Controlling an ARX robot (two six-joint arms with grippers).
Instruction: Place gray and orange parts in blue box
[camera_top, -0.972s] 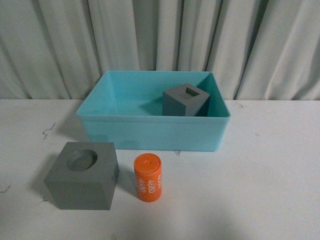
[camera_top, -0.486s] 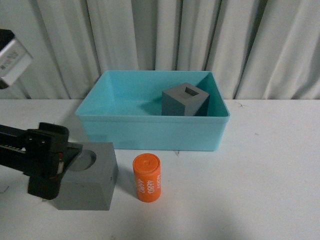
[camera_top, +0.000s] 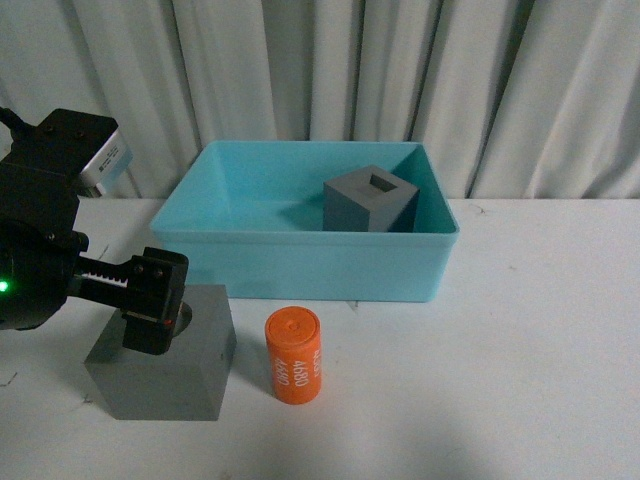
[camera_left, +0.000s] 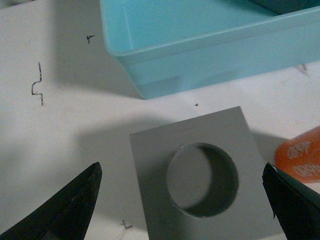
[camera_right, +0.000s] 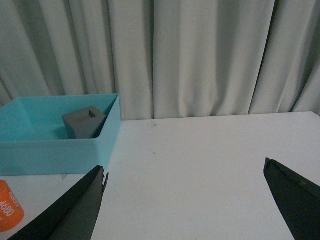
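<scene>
A gray cube with a round recess stands on the white table in front of the blue box. My left gripper hovers over this cube, open, one finger to each side of it in the left wrist view. The recess lies between the fingers. An orange cylinder printed "4680" stands just right of the cube. A second gray cube with a rectangular slot sits inside the box at its back right. My right gripper is open over bare table, out of the front view.
Grey curtains hang behind the table. The white tabletop stretches wide to the right of the box and cylinder. Small black marks dot the table left of the box.
My left arm has come in from the left and lowered over the recessed cube, its fingers now straddling the cube. The cubes, cylinder and box have hardly moved.
</scene>
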